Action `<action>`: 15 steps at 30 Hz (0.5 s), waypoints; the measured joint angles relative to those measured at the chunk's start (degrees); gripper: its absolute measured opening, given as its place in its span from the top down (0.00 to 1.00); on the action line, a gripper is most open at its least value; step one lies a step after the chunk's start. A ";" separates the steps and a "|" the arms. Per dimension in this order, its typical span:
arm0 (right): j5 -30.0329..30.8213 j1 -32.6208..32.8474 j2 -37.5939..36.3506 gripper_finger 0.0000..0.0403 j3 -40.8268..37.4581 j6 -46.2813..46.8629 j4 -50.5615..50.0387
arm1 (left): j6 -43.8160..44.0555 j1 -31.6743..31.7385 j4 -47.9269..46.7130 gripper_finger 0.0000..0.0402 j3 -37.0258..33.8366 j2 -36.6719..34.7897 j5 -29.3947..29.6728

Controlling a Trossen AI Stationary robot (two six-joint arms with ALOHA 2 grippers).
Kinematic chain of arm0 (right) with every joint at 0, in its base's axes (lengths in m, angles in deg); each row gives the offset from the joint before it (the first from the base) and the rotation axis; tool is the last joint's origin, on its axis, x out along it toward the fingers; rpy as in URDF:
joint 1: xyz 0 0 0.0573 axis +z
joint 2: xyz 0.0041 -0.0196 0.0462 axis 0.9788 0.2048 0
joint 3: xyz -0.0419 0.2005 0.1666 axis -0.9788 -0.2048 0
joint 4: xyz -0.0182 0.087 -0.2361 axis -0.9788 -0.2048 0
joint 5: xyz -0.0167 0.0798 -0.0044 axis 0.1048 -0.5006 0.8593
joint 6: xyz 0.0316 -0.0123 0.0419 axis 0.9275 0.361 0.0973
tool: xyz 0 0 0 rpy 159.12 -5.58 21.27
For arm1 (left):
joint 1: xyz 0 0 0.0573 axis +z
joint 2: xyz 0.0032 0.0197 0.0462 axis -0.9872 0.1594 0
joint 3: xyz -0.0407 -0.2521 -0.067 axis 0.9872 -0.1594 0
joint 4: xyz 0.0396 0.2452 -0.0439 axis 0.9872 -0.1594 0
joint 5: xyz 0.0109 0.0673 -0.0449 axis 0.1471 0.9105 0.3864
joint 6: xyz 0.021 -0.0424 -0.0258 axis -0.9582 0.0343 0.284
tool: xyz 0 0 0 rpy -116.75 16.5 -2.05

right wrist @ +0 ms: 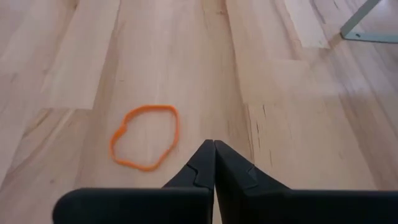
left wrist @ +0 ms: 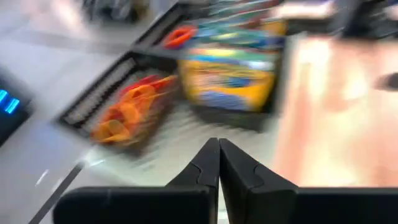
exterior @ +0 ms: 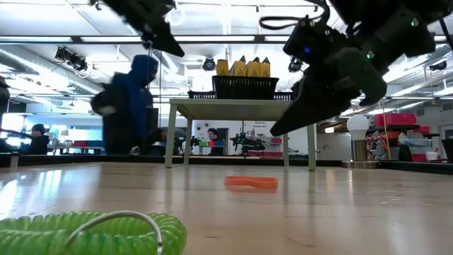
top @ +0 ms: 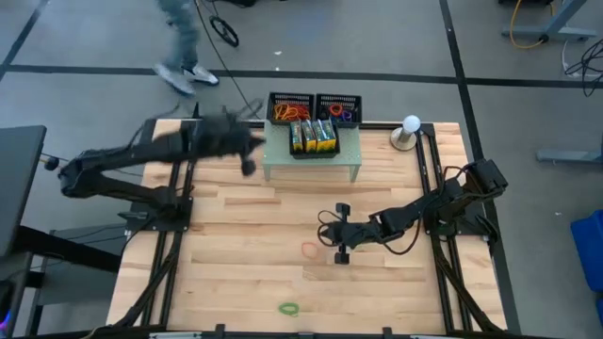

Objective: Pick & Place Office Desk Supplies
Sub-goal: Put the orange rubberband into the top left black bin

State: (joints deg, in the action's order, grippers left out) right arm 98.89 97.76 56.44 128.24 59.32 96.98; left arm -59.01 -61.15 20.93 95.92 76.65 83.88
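Yellow-and-green crayon boxes [top: 313,137] stand in a black tray on the pale green riser [top: 353,151]; they also show in the low view [exterior: 244,68] and in the left wrist view [left wrist: 233,78]. Behind them, two mesh trays hold rubber bands [top: 290,112], orange ones in the left tray [left wrist: 127,112]. One orange band [top: 310,249] [right wrist: 144,137] [exterior: 251,183] lies flat on the wood. A green coiled loop [top: 288,308] [exterior: 92,232] lies near the table's near edge. My left gripper [top: 254,141] [left wrist: 219,149] hovers shut and empty beside the riser's left end. My right gripper [top: 332,235] [right wrist: 214,148] is shut and empty above the table, just right of the orange band.
A white ball-topped stand [top: 410,130] sits at the far right of the table. The riser's legs [right wrist: 367,25] stand on the far half. A person [top: 179,42] [exterior: 127,106] walks past beyond the far edge. Wood spans the table's near half.
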 joint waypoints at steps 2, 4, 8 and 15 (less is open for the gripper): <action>-0.01 0.01 0.00 0.99 -1.10 0.69 2.41 | 0.15 -4.38 9.08 0.98 -8.76 -4.34 0.01; -0.15 0.06 0.00 0.99 -1.16 1.80 2.82 | 0.36 -8.82 18.39 0.97 -17.09 -7.61 0.03; -0.13 0.28 0.00 0.97 -0.95 2.95 3.39 | 0.44 -16.88 35.78 0.96 -30.35 -10.99 0.16; 1.87 1.75 0.00 0.94 1.90 7.03 1.28 | 1.85 -26.22 59.02 0.96 -44.80 -8.20 1.45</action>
State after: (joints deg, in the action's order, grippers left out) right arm 100.77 99.51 56.44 130.13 66.36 98.26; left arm -57.16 -87.37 79.95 51.12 68.45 85.34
